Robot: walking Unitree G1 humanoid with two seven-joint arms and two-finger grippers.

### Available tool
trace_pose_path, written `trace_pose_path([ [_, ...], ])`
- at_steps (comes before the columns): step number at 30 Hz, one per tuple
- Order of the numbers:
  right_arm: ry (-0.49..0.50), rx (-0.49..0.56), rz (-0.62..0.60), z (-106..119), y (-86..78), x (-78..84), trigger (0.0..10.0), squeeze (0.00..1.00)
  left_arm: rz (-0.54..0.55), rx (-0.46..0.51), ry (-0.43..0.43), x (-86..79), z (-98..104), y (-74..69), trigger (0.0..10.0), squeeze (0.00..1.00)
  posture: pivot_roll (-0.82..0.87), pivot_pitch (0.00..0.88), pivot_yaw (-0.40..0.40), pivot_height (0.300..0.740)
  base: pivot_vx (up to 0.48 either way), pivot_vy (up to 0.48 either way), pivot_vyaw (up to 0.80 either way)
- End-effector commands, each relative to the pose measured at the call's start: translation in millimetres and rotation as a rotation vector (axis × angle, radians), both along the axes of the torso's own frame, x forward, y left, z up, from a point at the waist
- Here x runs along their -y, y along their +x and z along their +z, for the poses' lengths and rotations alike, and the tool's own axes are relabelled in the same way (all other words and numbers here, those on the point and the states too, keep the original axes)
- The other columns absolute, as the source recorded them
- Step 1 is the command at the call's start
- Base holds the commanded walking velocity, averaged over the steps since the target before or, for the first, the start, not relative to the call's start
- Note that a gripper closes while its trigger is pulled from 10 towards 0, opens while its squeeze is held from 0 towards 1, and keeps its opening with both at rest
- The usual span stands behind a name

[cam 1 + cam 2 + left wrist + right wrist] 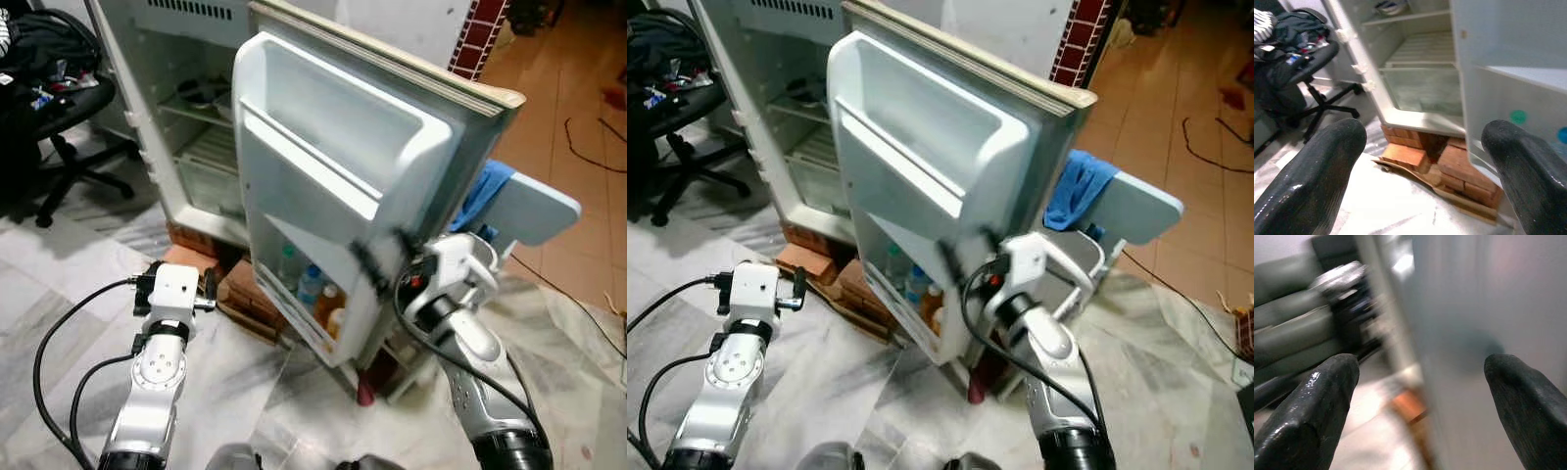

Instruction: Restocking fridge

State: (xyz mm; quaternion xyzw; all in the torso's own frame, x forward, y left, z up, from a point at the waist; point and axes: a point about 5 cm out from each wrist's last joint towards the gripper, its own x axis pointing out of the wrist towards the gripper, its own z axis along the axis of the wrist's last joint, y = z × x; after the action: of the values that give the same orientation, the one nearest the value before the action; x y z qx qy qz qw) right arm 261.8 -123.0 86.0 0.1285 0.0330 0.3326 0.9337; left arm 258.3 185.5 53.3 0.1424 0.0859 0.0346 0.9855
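Observation:
The white fridge (pixel 147 117) stands open, its door (pixel 333 147) swung out toward me. Several bottles (pixel 312 286) stand in the door's bottom shelf, one of them orange (pixel 328 305); the upper door shelves hold nothing. Inside are wire shelves with a bowl (pixel 204 93) and a clear drawer (pixel 1425 90). My right gripper (pixel 377 262) is at the door's outer edge, fingers open on either side of it; the door's grey face (pixel 1474 333) is close ahead, blurred. My left gripper (pixel 1420 161) hangs low and open, facing the fridge's base.
Bricks (pixel 1415 156) and cardboard prop up the fridge. A black office chair (pixel 59 108) piled with clothes stands at the left. A pale blue chair (pixel 534 206) with a blue cloth (pixel 487 191) is behind the door. A small red object (pixel 364 394) lies on the marble floor.

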Motion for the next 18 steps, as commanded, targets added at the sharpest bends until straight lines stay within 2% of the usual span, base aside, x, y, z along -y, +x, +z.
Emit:
trace_pose_path([
  [1, 0.010, -0.030, 0.188, 1.5, -9.0, -6.6, 10.0, 0.00, -0.007, -0.032, 0.020, -4.1, -4.5, -8.2, 10.0, 0.00, 0.11, 0.057, -0.024, 0.740, 0.000, 0.000, 0.00],
  [4, -0.001, -0.063, 0.244, -2.5, -12.7, -4.8, 10.0, 0.00, -0.005, -0.060, 0.031, -8.4, -9.9, -15.9, 10.0, 0.00, 0.12, 0.057, -0.024, 0.740, 0.000, 0.000, 0.00],
  [7, -0.129, -0.121, 0.257, -18.4, -12.2, 8.2, 10.0, 0.00, 0.009, -0.131, 0.049, -17.1, -23.4, -33.0, 10.0, 0.00, 0.12, 0.057, -0.025, 0.740, 0.000, 0.000, 0.00],
  [8, -0.203, -0.166, 0.231, -27.0, -9.6, 17.1, 10.0, 0.00, 0.017, -0.161, 0.057, -20.3, -28.4, -39.1, 10.0, 0.00, 0.13, 0.057, -0.027, 0.740, 0.000, 0.000, 0.00],
  [9, -0.203, -0.166, 0.231, -27.0, -9.6, 17.1, 10.0, 0.00, 0.017, -0.161, 0.057, -20.3, -28.4, -39.1, 10.0, 0.00, 0.13, 0.057, -0.027, 0.740, 0.000, 0.000, 0.00],
  [11, -0.347, -0.252, 0.178, -41.6, -3.8, 38.8, 10.0, 0.00, 0.031, -0.197, 0.063, -24.6, -34.8, -45.7, 10.0, 0.00, 0.13, 0.057, -0.030, 0.740, 0.000, 0.000, 0.00],
  [12, -0.347, -0.252, 0.178, -41.6, -3.8, 38.8, 10.0, 0.00, 0.031, -0.197, 0.063, -24.6, -34.8, -45.7, 10.0, 0.00, 0.13, 0.057, -0.030, 0.740, 0.000, 0.000, 0.00],
  [15, -0.495, -0.337, 0.129, -49.0, 1.9, 70.1, 10.0, 0.00, 0.035, -0.207, 0.065, -26.2, -35.3, -45.8, 10.0, 0.00, 0.13, 0.055, -0.032, 0.740, 0.000, 0.000, 0.00],
  [18, -0.573, -0.365, 0.080, -50.4, 6.5, 86.8, 10.0, 0.00, 0.033, -0.214, 0.067, -26.1, -35.6, -45.6, 10.0, 0.00, 0.13, 0.050, -0.033, 0.740, 0.000, 0.000, 0.00],
])
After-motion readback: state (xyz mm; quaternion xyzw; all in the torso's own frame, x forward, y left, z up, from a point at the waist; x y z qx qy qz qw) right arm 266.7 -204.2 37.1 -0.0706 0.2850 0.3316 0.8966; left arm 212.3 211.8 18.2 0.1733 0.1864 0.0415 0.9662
